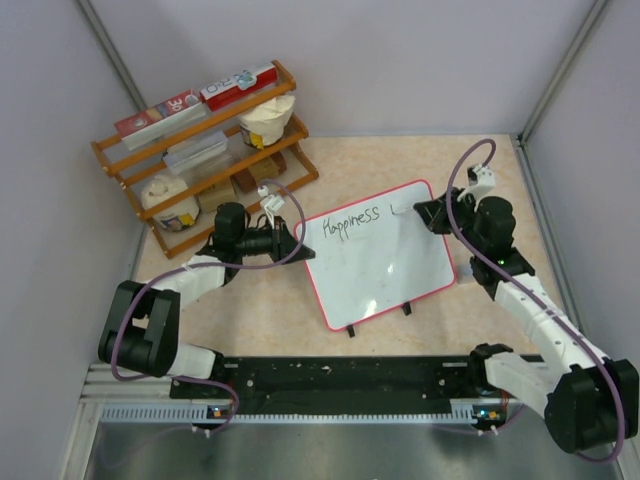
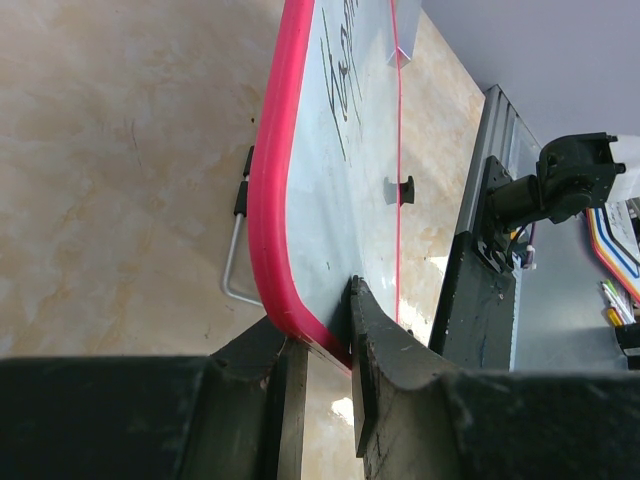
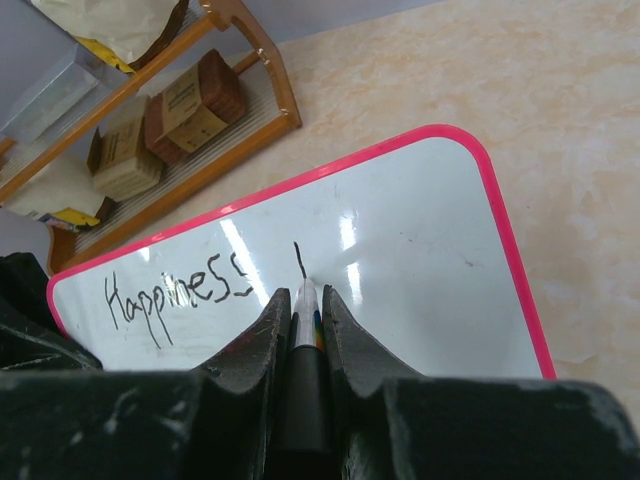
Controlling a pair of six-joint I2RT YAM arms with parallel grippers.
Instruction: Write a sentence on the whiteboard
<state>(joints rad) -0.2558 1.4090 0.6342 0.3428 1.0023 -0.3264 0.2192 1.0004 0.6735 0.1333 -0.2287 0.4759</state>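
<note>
The table (image 1: 400, 170) carries the whiteboard (image 1: 385, 265), which stands propped at a slant between the two pincers, turned a little so its long edges run from the left pincer (image 1: 290, 240) up toward the right pincer (image 1: 432, 213). A wooden rack (image 1: 200, 140) stands beyond the left pincer, well apart from the work.

The left pincer's jaws are closed on the whiteboard's red rim at the corner nearest it, one finger (image 2: 385, 340) above and one below, steadying it. The right pincer is pressed together on a pen (image 3: 305, 330), whose tip touches the white surface just ahead of its fingertips.

The sentence (image 3: 175, 295) reads "Happiness" plus one short upright stroke; the word lies to the left of the right pincer and the stroke sits just above the pen tip. The writing line follows the whiteboard's long axis, so the bare surface for the next letters lies to the right of the pen. The right arm is plainly the nearer one, and I judge the sentence less than half done.
</note>
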